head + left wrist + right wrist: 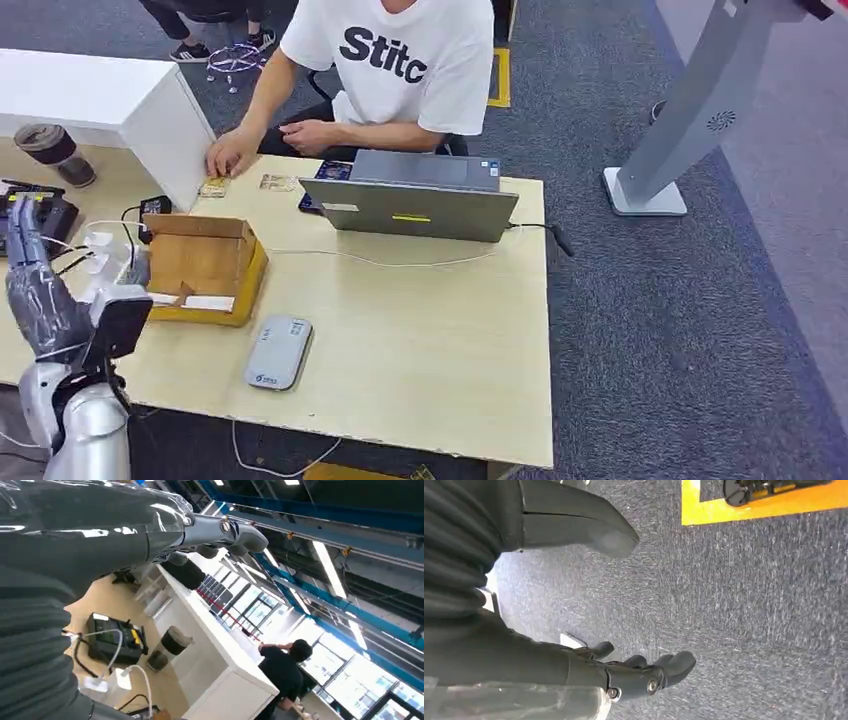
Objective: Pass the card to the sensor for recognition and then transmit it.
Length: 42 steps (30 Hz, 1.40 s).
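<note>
The left hand (35,275) is raised over the desk (420,340), fingers (25,225) straight, holding nothing. The right hand (624,672) hangs above carpet, fingers loosely apart. A person's hand (230,155) presses a card (213,186).

**Surface and material readout**

I am seeing a table (430,360) showing pale matt wood grain, a cardboard box (205,262) looking dull brown, a laptop (415,200) presenting smooth grey metal, carpet (749,605) appearing rough, and my left hand (100,535) reflecting glossy dark plastic.

A gold-patterned card (213,187) lies flat at the table's far edge, well beyond the flat grey sensor (279,352).
</note>
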Available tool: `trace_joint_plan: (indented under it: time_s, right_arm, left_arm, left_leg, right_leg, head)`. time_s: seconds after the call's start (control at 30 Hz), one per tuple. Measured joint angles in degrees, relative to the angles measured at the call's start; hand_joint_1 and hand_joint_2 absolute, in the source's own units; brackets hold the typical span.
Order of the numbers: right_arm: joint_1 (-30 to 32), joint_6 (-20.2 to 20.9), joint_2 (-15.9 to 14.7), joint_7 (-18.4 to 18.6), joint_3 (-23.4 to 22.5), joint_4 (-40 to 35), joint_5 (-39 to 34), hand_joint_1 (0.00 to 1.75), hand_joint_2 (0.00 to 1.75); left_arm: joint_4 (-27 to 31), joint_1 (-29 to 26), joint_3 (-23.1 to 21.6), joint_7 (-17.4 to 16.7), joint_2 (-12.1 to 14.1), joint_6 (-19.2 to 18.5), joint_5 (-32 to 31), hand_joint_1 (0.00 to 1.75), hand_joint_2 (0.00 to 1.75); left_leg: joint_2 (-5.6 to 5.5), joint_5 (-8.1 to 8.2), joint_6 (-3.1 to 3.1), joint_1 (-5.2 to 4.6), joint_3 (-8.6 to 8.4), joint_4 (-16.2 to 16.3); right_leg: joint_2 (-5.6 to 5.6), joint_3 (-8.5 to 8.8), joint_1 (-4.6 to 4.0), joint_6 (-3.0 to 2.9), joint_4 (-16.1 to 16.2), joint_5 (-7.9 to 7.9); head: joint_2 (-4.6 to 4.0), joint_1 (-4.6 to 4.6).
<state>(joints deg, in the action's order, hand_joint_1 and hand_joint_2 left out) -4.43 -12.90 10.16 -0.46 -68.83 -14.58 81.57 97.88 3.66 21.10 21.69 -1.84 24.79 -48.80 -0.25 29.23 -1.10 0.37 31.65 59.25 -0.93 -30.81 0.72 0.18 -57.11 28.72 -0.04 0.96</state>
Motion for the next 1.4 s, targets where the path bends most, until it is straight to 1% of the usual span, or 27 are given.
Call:
trace_joint_plan:
  time_s: [0.07, 0.13, 0.27, 0.4, 0.5, 0.7, 0.77, 0.87, 0.93, 1.03, 1.2, 1.3, 1.4]
  right_arm:
    - [0.01, -0.3, 0.13, -0.07, -0.26, 0.0, -0.13, 0.0, 1.75]
    - [0.04, -0.52, 0.26, -0.15, -0.42, -0.02, -0.26, 0.0, 1.75]
    - [0.19, -0.83, 0.44, -0.17, -0.87, -0.07, -0.3, 0.0, 1.75]
    - [0.22, -1.49, 0.63, -0.35, -1.03, -0.11, -0.04, 0.0, 1.75]
    - [0.22, -1.51, 0.76, -0.35, -1.25, -0.11, -0.04, 0.0, 1.75]
    - [0.2, -1.57, 0.79, -0.37, -1.29, -0.11, 0.02, 0.0, 1.75]
    - [0.2, -1.66, 0.79, -0.42, -1.29, -0.11, 0.07, 0.0, 1.75]
    - [0.22, -1.66, 0.85, -0.41, -1.29, -0.13, 0.83, 0.0, 1.75]
    - [0.21, -1.7, 0.94, -0.28, -1.29, -0.13, 1.09, 0.0, 1.75]
    - [0.25, -2.01, 1.18, 0.0, -1.29, -0.13, 1.16, 0.0, 1.75]
    - [0.26, -3.02, 1.44, -0.28, -1.42, -0.13, 1.05, 0.0, 1.75]
    - [0.28, -3.34, 1.64, -0.31, -1.53, -0.13, 1.05, 0.0, 1.75]
    - [0.26, -3.39, 1.75, -0.31, -1.64, -0.13, 1.05, 0.0, 1.75]
  left_arm:
    - [1.35, -1.91, 1.76, 0.91, -1.13, -0.09, 1.24, 0.0, 1.75]
    - [2.43, -3.37, 3.39, 2.16, -2.38, -0.44, 4.11, 0.0, 1.75]
    - [4.58, -7.24, 8.14, 6.24, -5.85, -1.92, 10.94, 0.0, 1.75]
    - [5.72, -10.04, 13.88, 9.77, -9.22, -3.0, 15.56, 0.0, 1.75]
    - [6.16, -10.87, 16.83, 10.55, -10.8, -3.45, 16.0, 0.0, 1.75]
    - [6.6, -10.92, 19.41, 10.55, -12.65, -4.33, 16.37, 0.0, 1.75]
    - [6.62, -10.94, 20.68, 10.33, -13.27, -5.25, 18.43, 0.0, 1.75]
    - [6.38, -10.92, 24.46, 12.11, -14.77, -7.68, 20.72, 0.0, 1.75]
    - [5.35, -10.79, 27.61, 12.83, -15.65, -8.83, 21.35, 0.0, 1.75]
    - [2.26, -10.36, 32.29, 13.09, -16.19, -10.78, 22.36, 0.0, 1.75]
    - [-6.02, -8.76, 38.91, 13.2, -16.61, -11.19, 21.29, 0.0, 1.75]
    - [-9.56, -8.18, 41.46, 13.35, -16.74, -11.19, 21.09, 0.0, 1.75]
    - [-11.72, -7.69, 42.71, 13.35, -16.81, -11.19, 21.09, 0.0, 1.75]
  left_leg:
    - [-0.01, 0.0, 0.0, 0.0, 0.01, 0.0]
    - [0.0, 0.0, 0.0, 0.0, 0.0, 0.0]
    - [0.02, 0.0, 0.0, 0.0, -0.02, 0.0]
    - [0.0, 0.0, 0.0, 0.0, -0.02, 0.0]
    - [-0.04, 0.0, 0.01, 0.0, -0.02, 0.0]
    - [-0.08, -0.02, 0.03, 0.01, -0.03, 0.0]
    - [-0.07, -0.02, 0.03, 0.01, -0.04, 0.0]
    - [-0.07, -0.02, 0.03, 0.01, -0.04, 0.0]
    - [-0.06, -0.02, 0.03, 0.0, -0.05, 0.0]
    - [-0.07, -0.02, 0.03, 0.0, -0.04, 0.0]
    - [-0.06, -0.02, 0.03, 0.01, -0.05, -0.01]
    - [-0.06, -0.02, 0.03, 0.03, -0.05, -0.01]
    - [-0.07, -0.02, 0.03, 0.03, -0.05, 0.0]
  right_leg:
    - [0.01, 0.01, 0.0, 0.0, 0.0, 0.0]
    - [0.01, 0.03, 0.0, 0.0, 0.0, -0.01]
    - [0.0, 0.04, 0.0, 0.0, 0.0, -0.01]
    - [0.01, 0.04, 0.0, 0.0, 0.0, -0.01]
    - [0.06, 0.04, 0.0, 0.0, 0.01, -0.01]
    - [0.11, 0.09, 0.0, -0.01, 0.0, -0.02]
    - [0.11, 0.11, 0.0, -0.01, 0.0, -0.02]
    - [0.1, 0.1, 0.0, -0.01, 0.0, -0.02]
    - [0.09, 0.09, 0.0, -0.01, 0.0, -0.01]
    - [0.1, 0.06, 0.0, -0.01, 0.01, -0.01]
    - [0.1, 0.06, 0.0, -0.01, 0.01, -0.01]
    - [0.1, 0.06, -0.01, -0.01, 0.01, -0.01]
    - [0.11, 0.08, -0.01, -0.01, 0.01, -0.01]
  head:
    - [0.0, 0.0]
    - [0.0, 0.02]
    - [0.0, 0.0]
    - [0.0, 0.0]
    - [0.0, 0.0]
    - [0.0, 0.0]
    - [0.0, 0.0]
    - [0.0, 0.0]
    - [0.0, 0.0]
    - [0.0, -0.02]
    - [0.0, 0.0]
    - [0.0, -0.02]
    - [0.0, 0.0]
